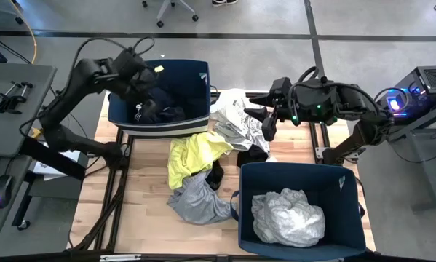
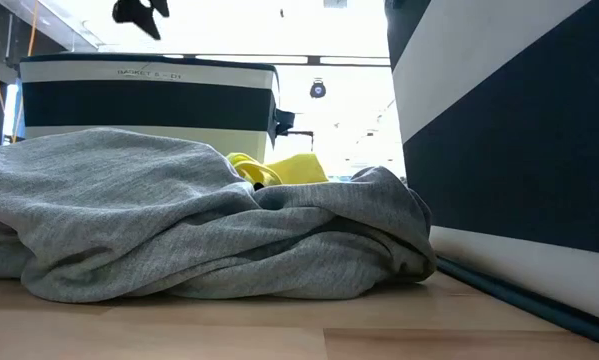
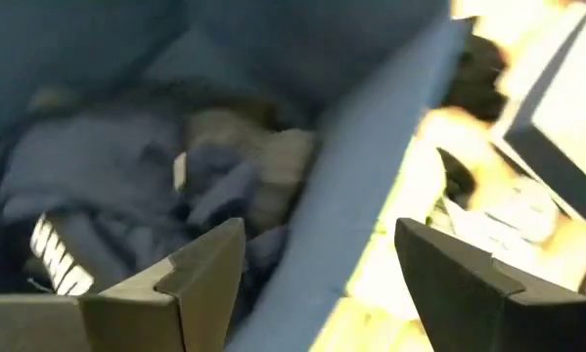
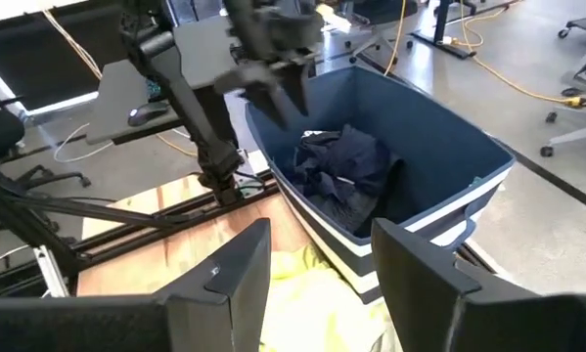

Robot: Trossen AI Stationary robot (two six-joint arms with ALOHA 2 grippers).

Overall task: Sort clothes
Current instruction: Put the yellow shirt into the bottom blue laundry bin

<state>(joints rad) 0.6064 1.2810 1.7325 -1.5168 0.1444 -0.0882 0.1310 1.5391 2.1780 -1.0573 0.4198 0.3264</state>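
My left gripper (image 1: pixel 143 93) is open and empty above the far-left navy bin (image 1: pixel 203 73), over its rim; its fingers also show in the left wrist view (image 3: pixel 317 284). Dark navy and black clothes (image 1: pixel 163 110) lie in that bin. My right gripper (image 1: pixel 268 127) is open and empty, above the white garment with grey print (image 1: pixel 236 120). A yellow garment (image 1: pixel 192 153), a grey garment (image 1: pixel 199 200) and black pieces (image 1: pixel 218 175) lie on the table between the bins. The grey garment fills the low view (image 2: pixel 179 220).
A second navy bin (image 1: pixel 349 182) stands at the near right and holds a crumpled white-grey garment (image 1: pixel 287 215). Its wall fills the right of the low view (image 2: pixel 509 130). Bare wooden tabletop (image 1: pixel 145 218) shows at the near left. Desks and equipment flank the table.
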